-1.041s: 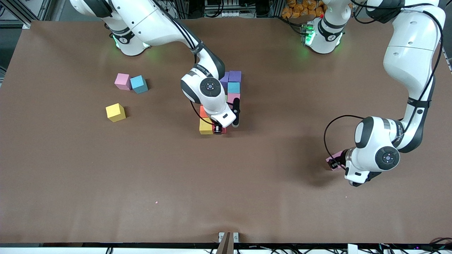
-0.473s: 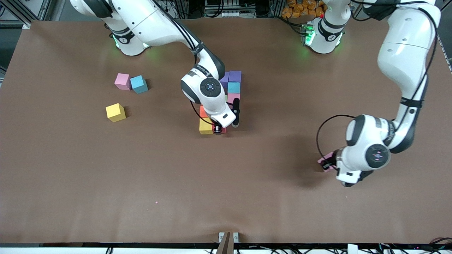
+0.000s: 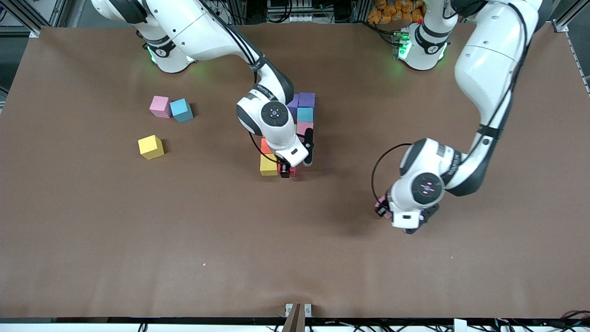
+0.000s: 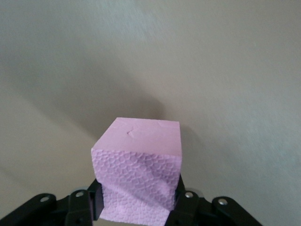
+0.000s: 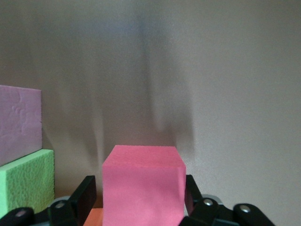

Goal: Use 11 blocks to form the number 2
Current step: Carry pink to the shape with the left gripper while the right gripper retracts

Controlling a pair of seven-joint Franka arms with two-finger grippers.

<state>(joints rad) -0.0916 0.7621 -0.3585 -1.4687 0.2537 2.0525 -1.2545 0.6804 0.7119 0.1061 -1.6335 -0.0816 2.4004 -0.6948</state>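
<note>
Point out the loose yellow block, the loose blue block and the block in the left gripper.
yellow block (image 3: pixel 150 146), front view, top face.
blue block (image 3: pixel 180 109), front view, top face.
pink block (image 4: pixel 138 181), left wrist view, textured side face, between the left gripper's fingers.

Brown bench is lying flat under everything; orange objects are sitting piled just past its edge by the arm bases.

Robot arms: two. Blocks: three loose, one pink block gripped, at least seven grouped, others possibly hidden.
</note>
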